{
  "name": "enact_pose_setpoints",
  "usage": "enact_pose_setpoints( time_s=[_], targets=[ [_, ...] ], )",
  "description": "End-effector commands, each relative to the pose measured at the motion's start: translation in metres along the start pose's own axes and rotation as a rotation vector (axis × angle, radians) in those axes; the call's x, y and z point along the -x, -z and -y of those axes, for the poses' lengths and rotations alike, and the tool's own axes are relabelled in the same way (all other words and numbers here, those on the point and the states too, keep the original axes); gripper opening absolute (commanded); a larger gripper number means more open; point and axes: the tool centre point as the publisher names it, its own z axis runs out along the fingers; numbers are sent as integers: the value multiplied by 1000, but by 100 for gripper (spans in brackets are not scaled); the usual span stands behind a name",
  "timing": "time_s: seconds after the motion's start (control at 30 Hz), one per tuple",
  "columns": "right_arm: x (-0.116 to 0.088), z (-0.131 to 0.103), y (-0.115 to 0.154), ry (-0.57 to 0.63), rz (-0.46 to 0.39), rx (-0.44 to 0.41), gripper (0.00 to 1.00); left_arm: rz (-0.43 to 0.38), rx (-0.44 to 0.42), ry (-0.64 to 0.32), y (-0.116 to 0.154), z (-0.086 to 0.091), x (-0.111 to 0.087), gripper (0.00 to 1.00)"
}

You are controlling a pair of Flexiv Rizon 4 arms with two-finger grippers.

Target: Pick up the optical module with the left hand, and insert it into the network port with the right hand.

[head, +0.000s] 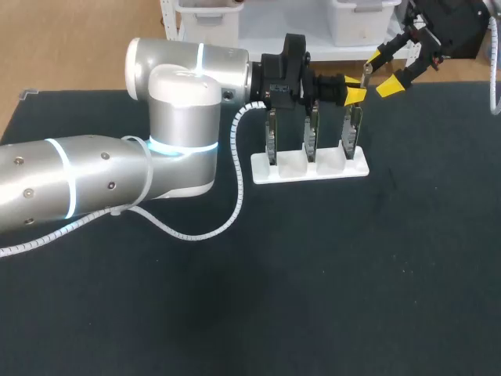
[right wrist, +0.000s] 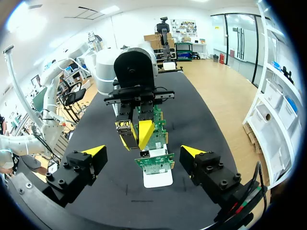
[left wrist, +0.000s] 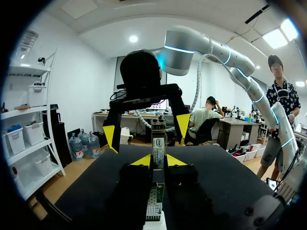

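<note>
Left pincer (left wrist: 159,161) grips the optical module (left wrist: 158,143) above white rack (head: 309,171) holding three boards (head: 312,129); right pincer (right wrist: 144,152) gapes.

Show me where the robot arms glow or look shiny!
Head view: the left arm wears glowing bluish-white rings, and its silver shell shines. Left wrist view: the right arm has a thin glowing ring; the left pincer, shut on the optical module, has bright yellow tips. Right wrist view: the open right pincer has yellow tips vivid against the dark table.
</note>
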Motion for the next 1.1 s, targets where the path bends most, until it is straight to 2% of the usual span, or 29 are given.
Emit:
enact_pose_setpoints(
  time_s=[0.03,0.83,1.1],
  targets=[
    [0,-2,0,1,1,-5,100,-1,3,3,-1,0,0,0],
    [0,-2,0,1,1,-5,100,-8,6,7,-1,0,-1,0],
    [6,3,6,12,5,-52,100,-8,6,7,-1,0,-1,0]
  ],
)
